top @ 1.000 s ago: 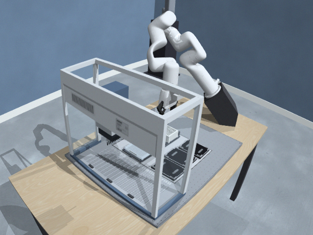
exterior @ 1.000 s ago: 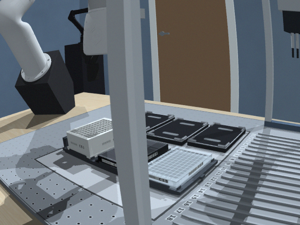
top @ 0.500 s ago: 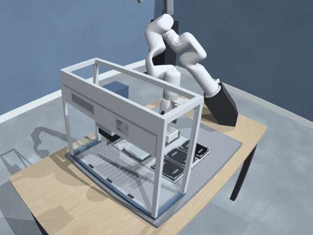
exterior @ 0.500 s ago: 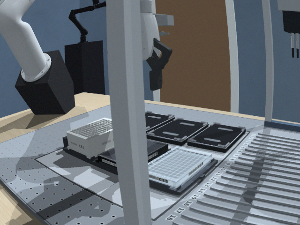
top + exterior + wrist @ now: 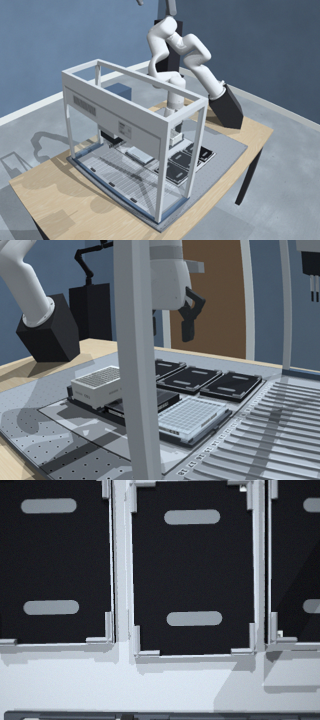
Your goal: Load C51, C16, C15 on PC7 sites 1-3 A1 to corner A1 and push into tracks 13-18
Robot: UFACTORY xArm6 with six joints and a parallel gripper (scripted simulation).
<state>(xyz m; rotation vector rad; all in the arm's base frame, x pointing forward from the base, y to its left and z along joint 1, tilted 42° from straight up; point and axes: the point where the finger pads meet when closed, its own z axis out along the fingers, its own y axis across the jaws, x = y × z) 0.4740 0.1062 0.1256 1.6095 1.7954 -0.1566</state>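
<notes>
The carrier PC7 (image 5: pixel 144 418) lies on the apron in front of the rails (image 5: pixel 258 426), outside the tracks. The white deep-well block C51 (image 5: pixel 96 385) sits on its left site. A dark plate (image 5: pixel 165 398) sits on the middle site, partly hidden by a frame post. The clear plate C15 (image 5: pixel 189 416) sits on the right site. My gripper (image 5: pixel 170 325) is open and empty, hanging above the three black nests. In the wrist view the middle nest (image 5: pixel 192 567) is right below me and bare, and the carrier's edge (image 5: pixel 160 715) shows at the bottom.
All three nests (image 5: pixel 189 379) are bare. The instrument's white frame post (image 5: pixel 136 356) blocks part of the exterior view. A pipetting head (image 5: pixel 310 265) hangs at the upper right. Track numbers (image 5: pixel 206 449) run along the apron edge. A dark box (image 5: pixel 49 335) stands on the table at left.
</notes>
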